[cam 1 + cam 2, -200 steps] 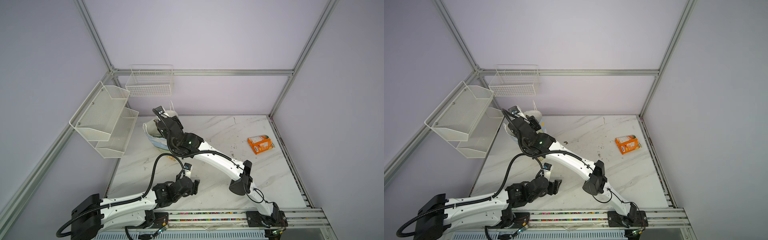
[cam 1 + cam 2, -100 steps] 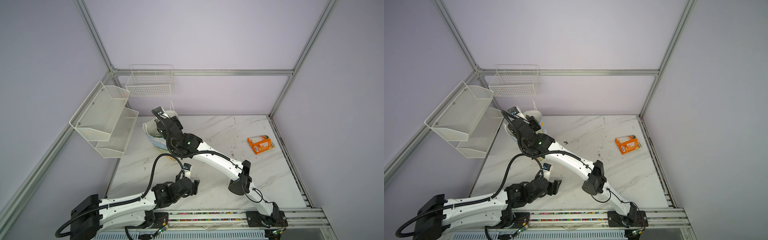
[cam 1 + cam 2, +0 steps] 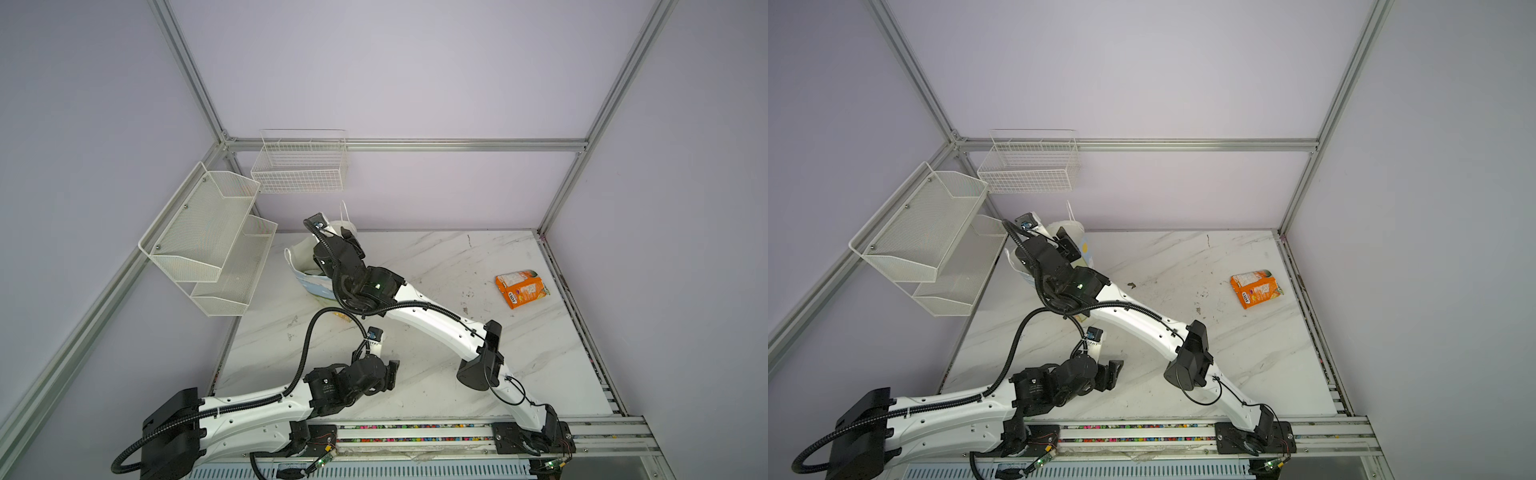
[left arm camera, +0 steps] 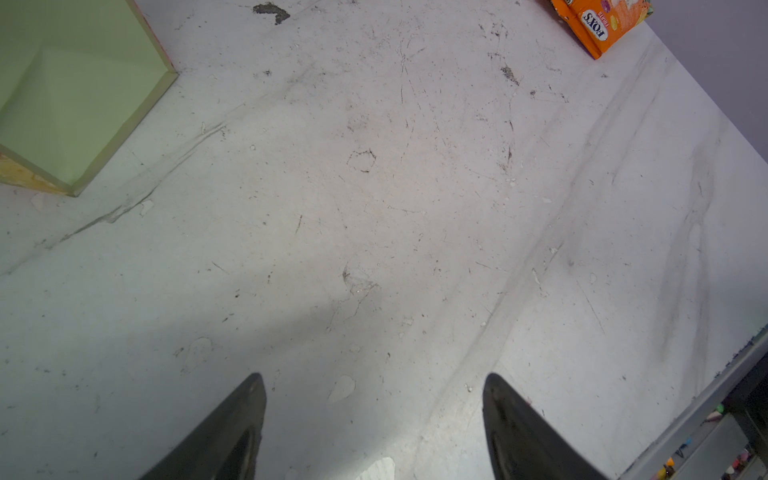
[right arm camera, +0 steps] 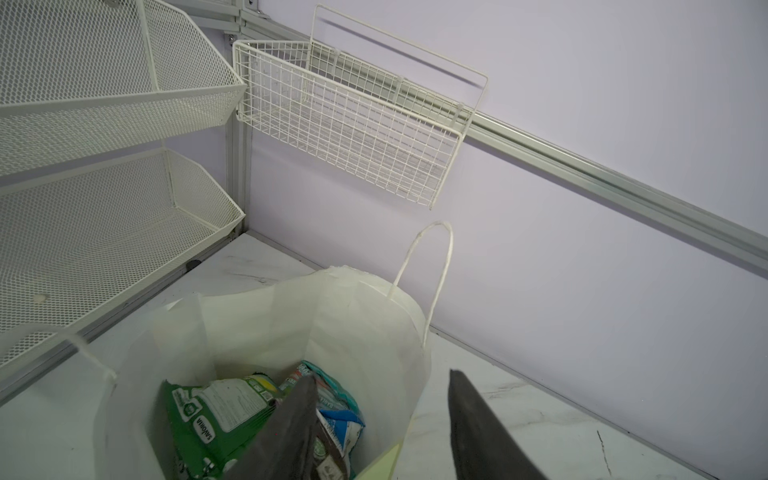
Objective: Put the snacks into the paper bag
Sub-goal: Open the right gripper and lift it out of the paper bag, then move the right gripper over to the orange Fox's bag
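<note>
The paper bag (image 5: pixel 332 324) stands upright at the back left of the table, white inside, with string handles; both top views show it (image 3: pixel 300 257) (image 3: pixel 1064 229). Inside it lie a green packet (image 5: pixel 208 415), a teal one (image 5: pixel 332 390), a small blue one (image 5: pixel 347 430) and a dark wrapper (image 5: pixel 328 461). My right gripper (image 5: pixel 382 375) hovers over the bag's rim, open, nothing between its fingers. An orange packet (image 3: pixel 521 289) lies flat at the far right of the table. My left gripper (image 4: pixel 372 376) hangs open and empty over bare marble near the front.
A two-tier white mesh shelf (image 3: pixel 208 237) hangs on the left wall. A white wire basket (image 3: pixel 299 166) is fixed to the back wall, just above the bag. The bag's pale green side (image 4: pixel 75 95) shows in the left wrist view. A rail (image 3: pixel 415 432) runs along the table's front edge.
My right gripper's jaws have parted above the bag. Both arms stay about where they were, and the orange packet has not moved.
</note>
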